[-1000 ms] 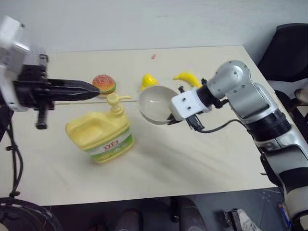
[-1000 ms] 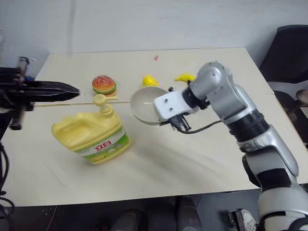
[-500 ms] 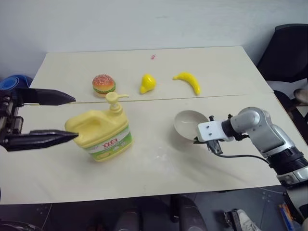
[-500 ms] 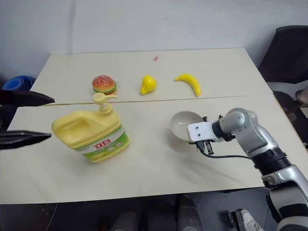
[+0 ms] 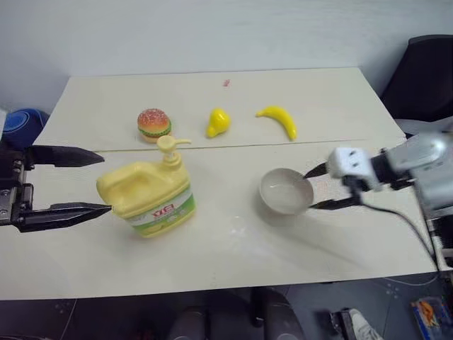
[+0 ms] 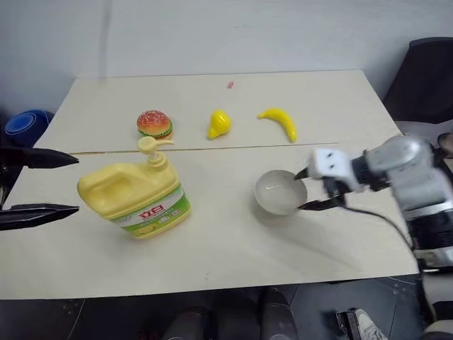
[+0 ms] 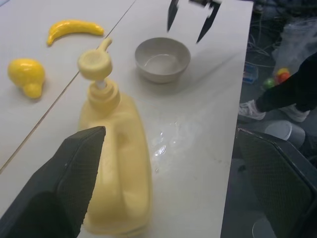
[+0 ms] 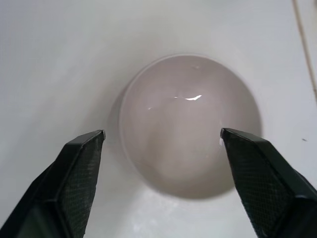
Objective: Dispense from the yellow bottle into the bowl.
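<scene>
Yellow bottle [image 5: 148, 200] stands on the surface [image 5: 233, 262], well apart from the bowl [image 5: 286, 191]; left gripper [image 5: 90, 183] open beside it, right gripper [image 5: 318, 188] open beside the bowl; next: draw both arms back.

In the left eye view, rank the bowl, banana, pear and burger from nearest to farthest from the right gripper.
Measured from the right gripper:
1. The bowl, right beside its open fingertips, on the near table.
2. The banana, behind the bowl on the far table.
3. The pear, further left in that row.
4. The burger, leftmost in the row.
</scene>
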Controlling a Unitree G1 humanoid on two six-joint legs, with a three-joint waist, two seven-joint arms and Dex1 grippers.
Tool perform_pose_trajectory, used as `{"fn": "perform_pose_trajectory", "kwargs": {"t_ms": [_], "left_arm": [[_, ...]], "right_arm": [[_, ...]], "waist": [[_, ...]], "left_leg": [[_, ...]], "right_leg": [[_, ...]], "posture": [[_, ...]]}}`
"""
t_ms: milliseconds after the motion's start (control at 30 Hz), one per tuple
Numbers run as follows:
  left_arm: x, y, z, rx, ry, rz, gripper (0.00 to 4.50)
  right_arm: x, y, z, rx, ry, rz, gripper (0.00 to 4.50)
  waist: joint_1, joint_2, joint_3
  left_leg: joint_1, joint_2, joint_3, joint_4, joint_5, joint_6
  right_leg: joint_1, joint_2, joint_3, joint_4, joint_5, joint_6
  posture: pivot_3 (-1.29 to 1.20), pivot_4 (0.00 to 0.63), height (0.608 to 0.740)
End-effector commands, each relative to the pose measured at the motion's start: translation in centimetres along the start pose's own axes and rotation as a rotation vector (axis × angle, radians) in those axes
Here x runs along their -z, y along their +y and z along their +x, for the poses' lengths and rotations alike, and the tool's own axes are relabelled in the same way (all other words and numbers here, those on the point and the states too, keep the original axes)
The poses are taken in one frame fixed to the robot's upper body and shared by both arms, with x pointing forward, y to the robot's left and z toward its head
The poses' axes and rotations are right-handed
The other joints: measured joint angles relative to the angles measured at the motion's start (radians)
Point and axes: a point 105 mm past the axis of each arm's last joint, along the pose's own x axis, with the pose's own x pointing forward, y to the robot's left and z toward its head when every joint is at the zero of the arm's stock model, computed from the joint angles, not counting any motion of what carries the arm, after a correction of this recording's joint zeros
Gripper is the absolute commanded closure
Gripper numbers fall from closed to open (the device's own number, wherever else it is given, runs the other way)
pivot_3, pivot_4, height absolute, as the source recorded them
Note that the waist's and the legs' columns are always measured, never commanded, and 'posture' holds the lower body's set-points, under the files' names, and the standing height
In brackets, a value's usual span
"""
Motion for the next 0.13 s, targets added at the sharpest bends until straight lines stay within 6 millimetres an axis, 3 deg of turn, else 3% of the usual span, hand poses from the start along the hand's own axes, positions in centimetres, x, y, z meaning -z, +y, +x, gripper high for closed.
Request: {"fn": "perform_pose_trajectory", "kwargs": {"t_ms": [33, 133], "left_arm": [[-0.7, 0.2, -1.3, -0.065, -0.021, 0.041, 0.00], [-0.6, 0.5, -1.7, -0.095, -0.025, 0.035, 0.00]], "right_arm": [[-2.3, 0.4, -4.7, 0.000, -0.121, 0.078, 0.64], [-2.7, -0.3, -6.2, 0.050, -0.164, 0.131, 0.64]], "waist": [[-0.001, 0.000, 0.000], [-0.006, -0.001, 0.000]], "left_leg": [[0.000, 0.000, 0.000, 0.000, 0.000, 0.001], [0.001, 0.001, 0.002, 0.000, -0.001, 0.001]], "right_leg": [[0.000, 0.000, 0.000, 0.000, 0.000, 0.000], [0.000, 0.000, 0.000, -0.001, 0.000, 0.000]], "posture": [[0.00, 0.150, 0.740], [0.00, 0.150, 0.740]]}}
